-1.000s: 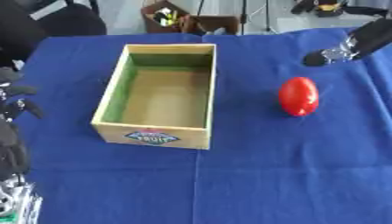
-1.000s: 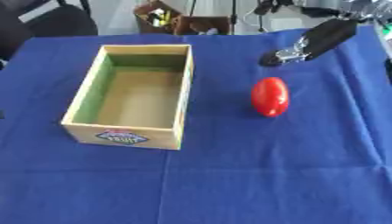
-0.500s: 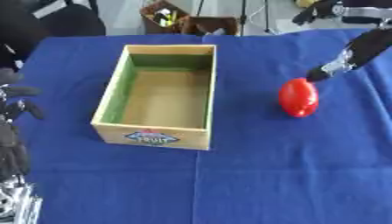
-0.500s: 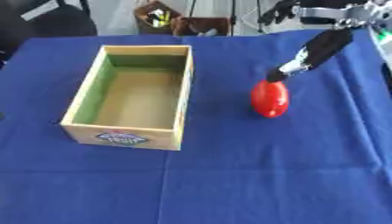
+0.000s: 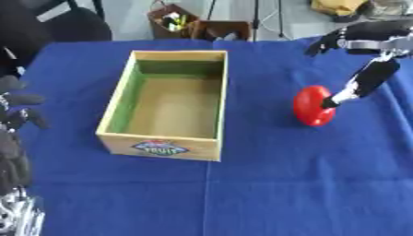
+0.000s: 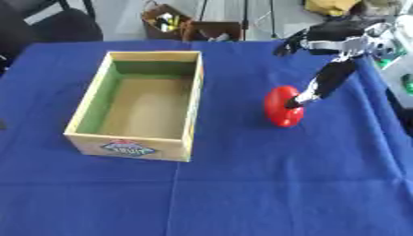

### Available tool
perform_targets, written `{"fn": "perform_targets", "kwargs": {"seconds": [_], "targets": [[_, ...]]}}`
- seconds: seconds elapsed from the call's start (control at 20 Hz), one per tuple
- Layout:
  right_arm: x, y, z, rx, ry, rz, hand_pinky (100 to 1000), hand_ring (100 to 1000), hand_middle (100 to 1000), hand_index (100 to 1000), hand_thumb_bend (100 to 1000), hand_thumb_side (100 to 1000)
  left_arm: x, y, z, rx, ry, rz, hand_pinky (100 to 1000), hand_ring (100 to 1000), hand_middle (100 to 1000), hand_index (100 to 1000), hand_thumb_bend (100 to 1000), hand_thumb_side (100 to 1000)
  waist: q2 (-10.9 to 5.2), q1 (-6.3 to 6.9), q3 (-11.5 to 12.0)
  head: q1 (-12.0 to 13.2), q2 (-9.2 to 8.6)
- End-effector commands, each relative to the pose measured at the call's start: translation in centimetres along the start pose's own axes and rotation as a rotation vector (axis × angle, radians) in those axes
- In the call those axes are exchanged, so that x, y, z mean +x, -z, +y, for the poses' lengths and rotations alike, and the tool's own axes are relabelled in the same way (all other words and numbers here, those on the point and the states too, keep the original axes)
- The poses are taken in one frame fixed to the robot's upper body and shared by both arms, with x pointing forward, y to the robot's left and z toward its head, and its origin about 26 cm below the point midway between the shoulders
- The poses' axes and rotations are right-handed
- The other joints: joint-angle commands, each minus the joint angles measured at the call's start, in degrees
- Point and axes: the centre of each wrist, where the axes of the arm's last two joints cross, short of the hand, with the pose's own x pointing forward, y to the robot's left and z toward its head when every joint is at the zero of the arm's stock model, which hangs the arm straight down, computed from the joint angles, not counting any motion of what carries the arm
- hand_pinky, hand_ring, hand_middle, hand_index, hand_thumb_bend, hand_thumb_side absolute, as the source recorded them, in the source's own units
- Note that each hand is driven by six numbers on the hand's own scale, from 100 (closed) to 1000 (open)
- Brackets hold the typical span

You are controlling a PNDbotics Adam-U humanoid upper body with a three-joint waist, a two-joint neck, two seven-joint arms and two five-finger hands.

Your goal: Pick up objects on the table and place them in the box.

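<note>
A red, egg-shaped object (image 5: 312, 105) lies on the blue cloth to the right of the wooden box (image 5: 121, 97). The box is open on top, green inside, with a label on its near wall, and nothing shows in it. My right hand (image 6: 322, 83) comes in from the upper right. Its fingers are slightly bent and point left, and a fingertip (image 5: 331, 102) touches the red object's right side. My left hand (image 5: 16, 120) rests at the left edge, well away from the box, fingers relaxed.
The blue cloth (image 5: 266, 184) covers the whole table. Beyond the far edge stand a brown bin with small items (image 5: 174, 20), a dark chair (image 5: 73, 27) and stand legs. A white-green thing (image 6: 402, 69) shows at the right edge.
My right hand has come down from above the red object and now touches its right side with a fingertip. The red object and the box have stayed put. The left hand has not moved.
</note>
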Motion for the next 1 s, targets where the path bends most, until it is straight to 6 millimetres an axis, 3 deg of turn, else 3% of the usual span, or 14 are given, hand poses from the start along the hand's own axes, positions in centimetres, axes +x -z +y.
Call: {"fn": "perform_targets", "kwargs": {"seconds": [0.05, 1.0], "targets": [[-0.4, -0.3, -0.3, 0.126, -0.112, -0.057, 867, 877, 854, 1000, 600, 515, 0.6, 0.4, 0.0, -0.01, -0.004, -0.03, 276, 526, 581, 683, 100, 931, -1.3, -0.09, 0.2, -0.1, -0.51], [-1.2, 1.4, 2.6, 0.279, -0.188, -0.047, 872, 877, 863, 994, 444, 452, 0.6, 0.5, -0.1, -0.017, -0.01, -0.03, 275, 527, 582, 683, 100, 929, -0.97, 0.04, 0.5, -0.3, -0.5]]}}
